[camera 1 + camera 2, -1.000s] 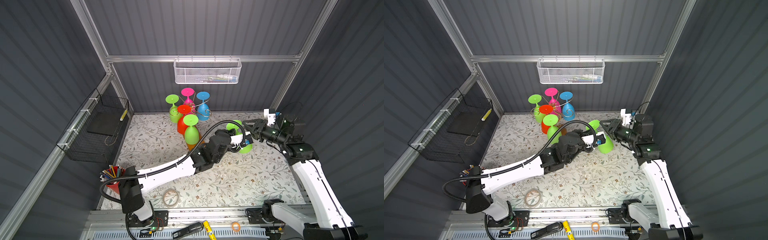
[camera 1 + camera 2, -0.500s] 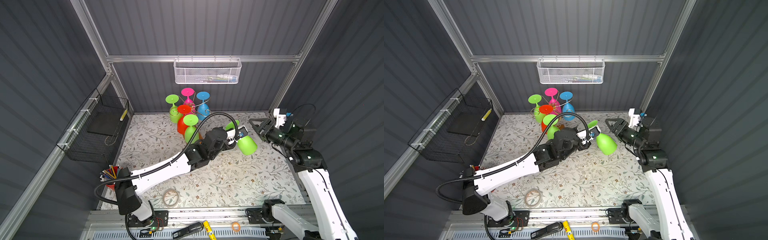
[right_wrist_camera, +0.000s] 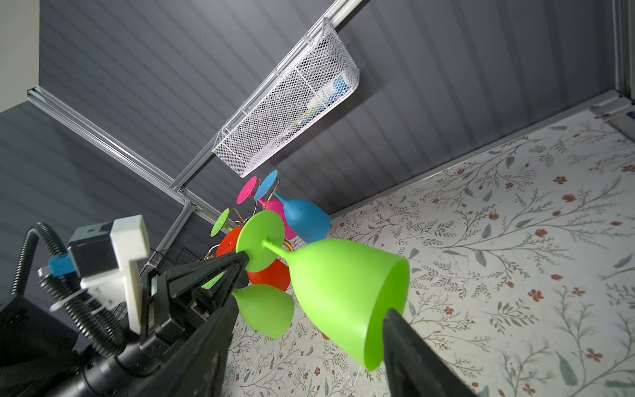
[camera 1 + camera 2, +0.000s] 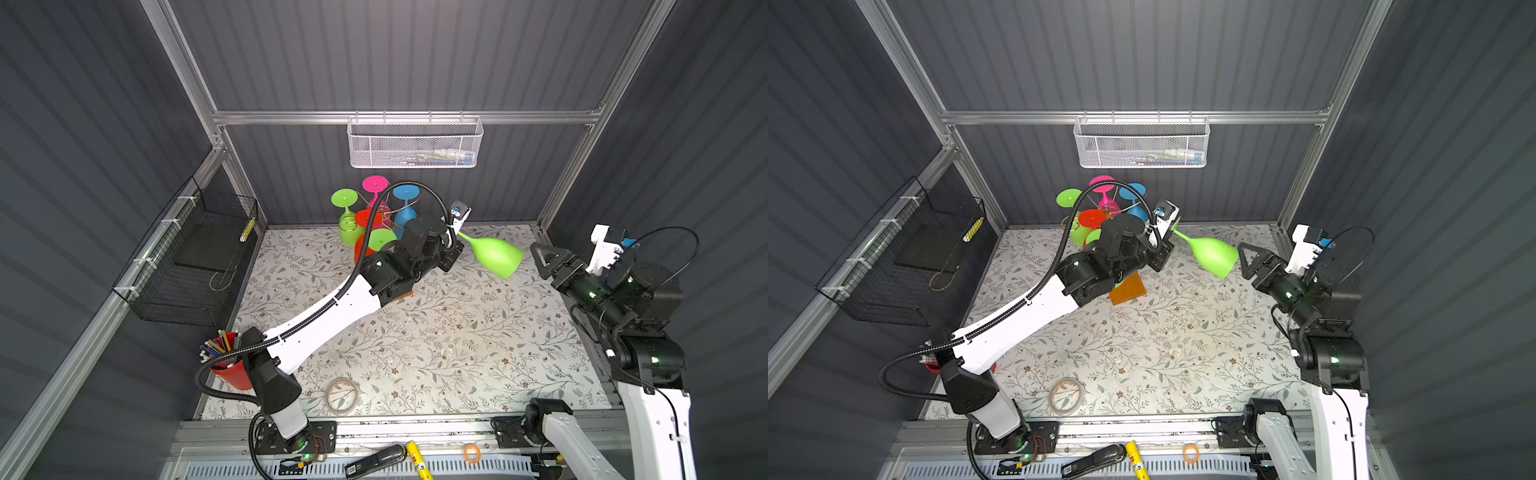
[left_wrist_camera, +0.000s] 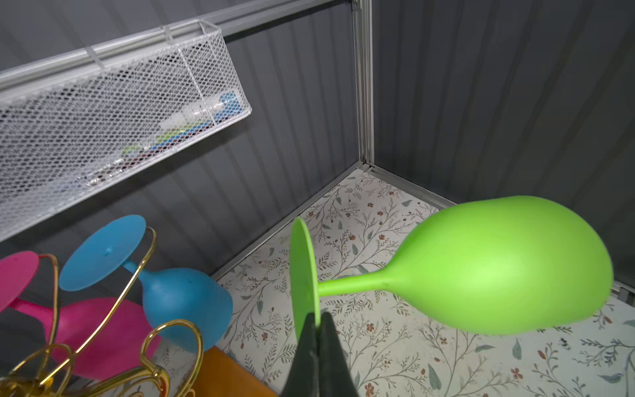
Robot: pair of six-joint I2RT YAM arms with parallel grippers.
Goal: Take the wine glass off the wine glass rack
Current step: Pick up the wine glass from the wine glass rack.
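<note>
A lime-green wine glass [image 4: 494,255] [image 4: 1212,253] hangs sideways in the air, clear of the wine glass rack. My left gripper [image 5: 318,318] [image 4: 452,248] is shut on the rim of its round foot, and its bowl [image 5: 498,271] points toward the right arm. My right gripper [image 4: 544,257] [image 3: 311,309] stands open just short of the bowl's mouth, touching nothing. The gold wire rack [image 4: 386,212] on its orange-brown base [image 4: 1127,289] [image 5: 223,378] stands behind the left arm. Several colored glasses still hang on it, among them a blue one [image 5: 185,302].
A white mesh basket [image 4: 415,143] hangs on the back wall, and a black wire basket [image 4: 195,257] on the left wall. A red cup of pencils [image 4: 228,368] and a roll of tape [image 4: 343,395] sit near the front of the floral mat.
My right gripper has drawn back from the green glass to the right. My left arm has carried the glass by its foot toward the back wall.
</note>
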